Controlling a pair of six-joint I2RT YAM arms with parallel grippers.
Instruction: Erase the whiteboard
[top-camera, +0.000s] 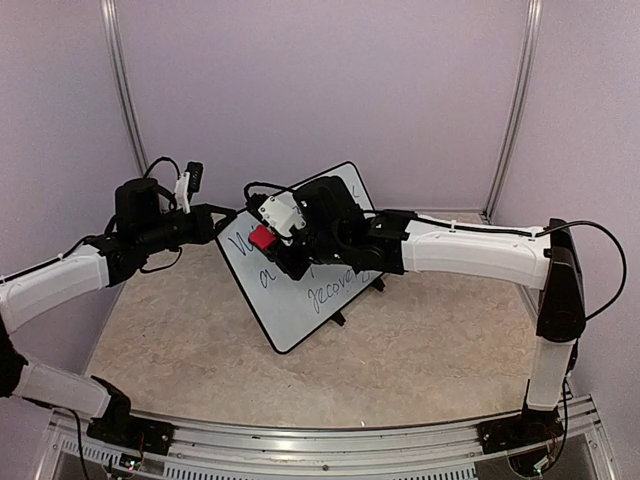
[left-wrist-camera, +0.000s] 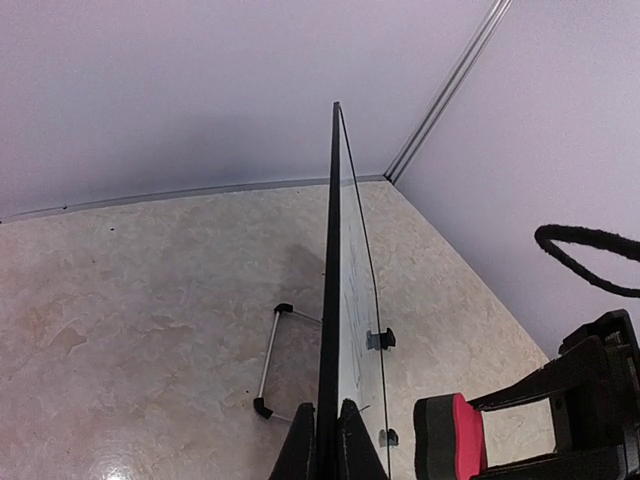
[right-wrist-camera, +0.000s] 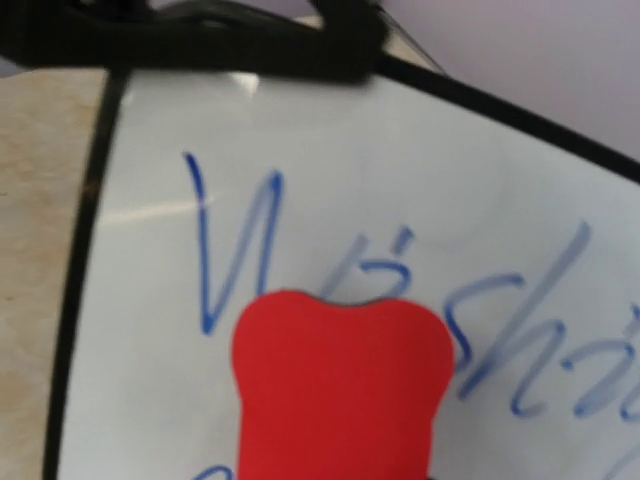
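The whiteboard (top-camera: 287, 315) stands tilted on its stand in the middle of the table, with blue handwriting across it. My left gripper (top-camera: 217, 226) is shut on the board's left edge. In the left wrist view the board (left-wrist-camera: 331, 250) shows edge-on between my two fingers (left-wrist-camera: 298, 445). My right gripper (top-camera: 275, 240) is shut on a red eraser (top-camera: 261, 238) and holds it at the board's upper left. In the right wrist view the eraser (right-wrist-camera: 340, 385) sits over the writing on the board (right-wrist-camera: 300, 130) and hides my fingers. The eraser also shows in the left wrist view (left-wrist-camera: 455, 440).
The board's wire stand (left-wrist-camera: 267, 360) and small black feet (top-camera: 338, 318) rest on the beige tabletop (top-camera: 430, 350). Pale walls with metal corner posts (top-camera: 512, 110) close in the back and sides. A black cable (left-wrist-camera: 585, 250) loops at the right.
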